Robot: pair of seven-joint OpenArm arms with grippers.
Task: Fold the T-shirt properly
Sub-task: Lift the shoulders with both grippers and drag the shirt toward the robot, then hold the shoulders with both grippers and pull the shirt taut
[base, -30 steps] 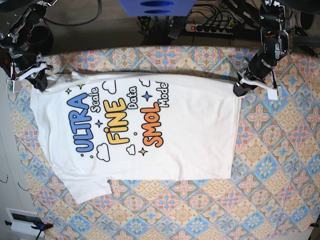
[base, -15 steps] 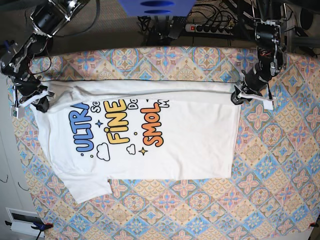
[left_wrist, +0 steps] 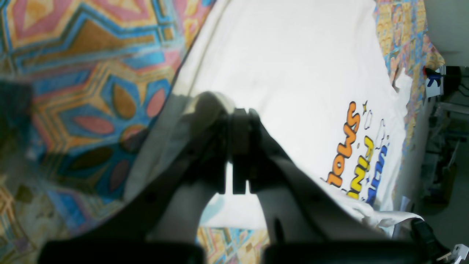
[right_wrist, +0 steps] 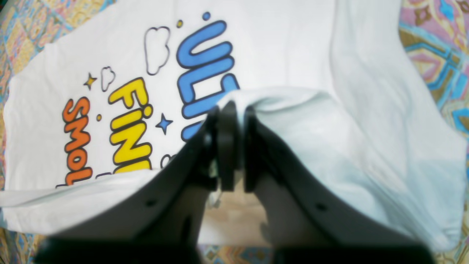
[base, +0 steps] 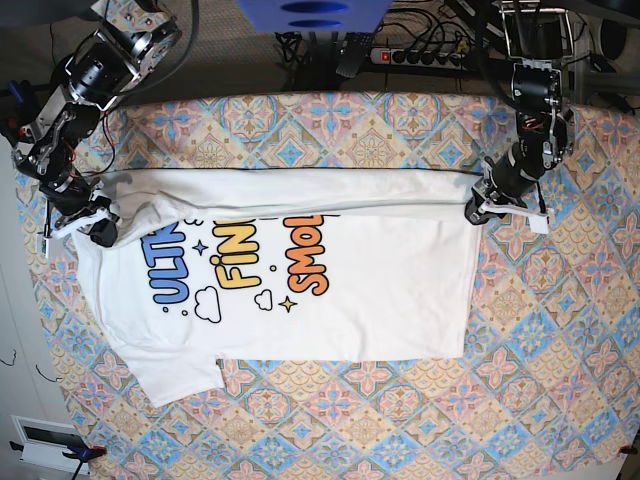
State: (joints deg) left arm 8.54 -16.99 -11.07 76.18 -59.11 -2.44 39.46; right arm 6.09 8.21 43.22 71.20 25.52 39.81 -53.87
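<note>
The white T-shirt (base: 380,270) lies print-up on the patterned cloth, with its far long edge lifted and folding toward the camera over the tops of the letters. My left gripper (base: 475,212) is shut on the hem corner at the right of the base view; the left wrist view shows its jaws (left_wrist: 238,121) pinching white fabric (left_wrist: 278,58). On the other side, my right gripper (base: 100,230) is shut on the shoulder end, and the right wrist view shows it (right_wrist: 232,110) clamped on a ridge of the T-shirt (right_wrist: 285,55) above the blue "ULTRA".
A patterned tablecloth (base: 540,380) covers the table around the shirt. Behind the table's far edge are a power strip (base: 420,55) with cables and a blue object (base: 310,15). A white box (base: 40,440) sits at the near left corner.
Both grippers have drawn the shirt's far edge toward the camera. The raised fold now covers more of the print, hiding the smaller words and the tops of "ULTRA", "FINE" and "SMOL".
</note>
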